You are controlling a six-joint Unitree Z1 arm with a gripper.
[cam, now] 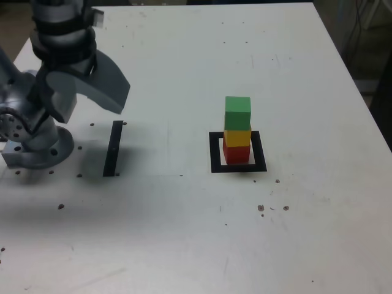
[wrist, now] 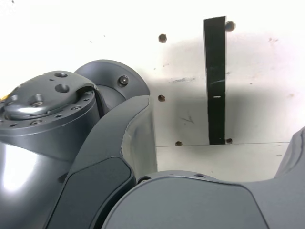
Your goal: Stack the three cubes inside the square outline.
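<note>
My tool (cam: 89, 92) hangs wide open and empty above the bench (cam: 165, 233), on the left. The green (cam: 237, 113), yellow (cam: 237, 137) and red (cam: 237, 154) cubes stand stacked (green on top) inside the square outline (cam: 260, 152), right of the black strip (cam: 113, 149).

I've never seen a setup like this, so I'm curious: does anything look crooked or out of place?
Slightly. In the exterior view, the green cube appears a touch left of the yellow cube, though the stack stands upright. The red cube sits inside the square outline.
</note>
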